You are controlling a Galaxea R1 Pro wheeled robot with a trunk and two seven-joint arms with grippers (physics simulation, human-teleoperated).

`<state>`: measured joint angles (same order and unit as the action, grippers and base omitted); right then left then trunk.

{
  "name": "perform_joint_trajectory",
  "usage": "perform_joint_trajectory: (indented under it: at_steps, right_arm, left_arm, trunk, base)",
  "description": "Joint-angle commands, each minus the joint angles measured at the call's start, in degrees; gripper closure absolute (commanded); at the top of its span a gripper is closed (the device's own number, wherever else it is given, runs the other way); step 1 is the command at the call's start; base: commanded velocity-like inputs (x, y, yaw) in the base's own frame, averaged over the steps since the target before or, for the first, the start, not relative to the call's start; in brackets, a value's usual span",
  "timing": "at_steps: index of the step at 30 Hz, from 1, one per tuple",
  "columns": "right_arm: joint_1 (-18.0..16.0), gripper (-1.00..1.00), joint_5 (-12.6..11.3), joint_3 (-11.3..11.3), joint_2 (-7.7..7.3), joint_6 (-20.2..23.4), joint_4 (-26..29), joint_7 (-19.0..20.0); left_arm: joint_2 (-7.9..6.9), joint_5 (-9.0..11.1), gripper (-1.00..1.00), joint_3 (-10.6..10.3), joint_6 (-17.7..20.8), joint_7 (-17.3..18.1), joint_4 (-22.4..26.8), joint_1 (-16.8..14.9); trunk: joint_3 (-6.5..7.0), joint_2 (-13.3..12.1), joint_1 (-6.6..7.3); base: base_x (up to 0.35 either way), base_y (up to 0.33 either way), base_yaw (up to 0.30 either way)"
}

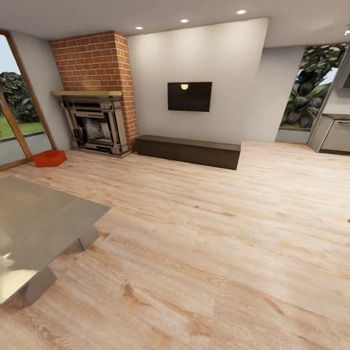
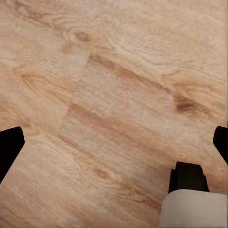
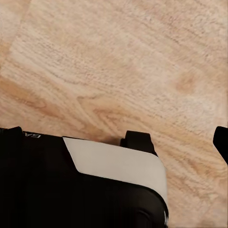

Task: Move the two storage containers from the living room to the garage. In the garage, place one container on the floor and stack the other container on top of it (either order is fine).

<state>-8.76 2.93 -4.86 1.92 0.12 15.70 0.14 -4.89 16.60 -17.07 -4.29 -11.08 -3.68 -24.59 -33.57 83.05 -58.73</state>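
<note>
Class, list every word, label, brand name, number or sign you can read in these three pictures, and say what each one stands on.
No text reads clearly in any of the three views.
In the right wrist view, small pale marks sit on the black robot body, upside down and cut off: too small to read.
The TV screen is dark, with no lettering.
The orange-red container carries no visible label.

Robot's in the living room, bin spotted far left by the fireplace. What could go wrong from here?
1. The grey low table sits at near left, roughly between the robot and the orange-red bin; a direct drive may clip its corner.
2. The bin lies close to the glass door and fireplace, so room to position the base looks tight.
3. One bin shows here; the second still needs finding.
</note>
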Motion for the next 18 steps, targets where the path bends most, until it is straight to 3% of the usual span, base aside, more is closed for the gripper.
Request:
perform_joint_trajectory:
  at_steps: [1, 7, 11, 18]
  right_arm:
    - [-0.36, -1.0, 0.31, -0.13, -0.05, -0.17, -0.32, 0.07]
    - [-2.3, -1.0, 0.26, 0.08, -0.26, -0.75, -2.2, 0.47]
    - [-2.81, -1.0, -0.01, 0.33, -0.78, -0.44, -1.38, 0.62]
    - [-2.92, -1.0, 0.24, -0.05, -0.69, -0.01, -0.22, 0.57]
  left_arm:
    - [0.09, 0.53, -1.0, -0.44, -0.37, -0.04, 0.12, 0.25]
    - [1.92, 0.46, -1.0, -0.43, -0.37, -0.1, 0.81, 2.21]
    - [2.06, 0.45, -1.0, -0.43, -0.37, 0.03, 0.94, 2.99]
    - [2.29, 0.45, -1.0, -0.42, -0.37, 0.03, 1.03, 3.02]
  trunk:
    - [-0.05, 0.03, 0.0]
    - [-0.05, 0.03, 0.0]
    - [-0.05, 0.03, 0.0]
    - [-0.05, 0.03, 0.0]
  base:
    - [0.0, 0.0, 0.0]
    - [0.0, 0.0, 0.0]
    - [0.035, 0.0, 0.0]
    - [0.293, 0.0, 0.0]
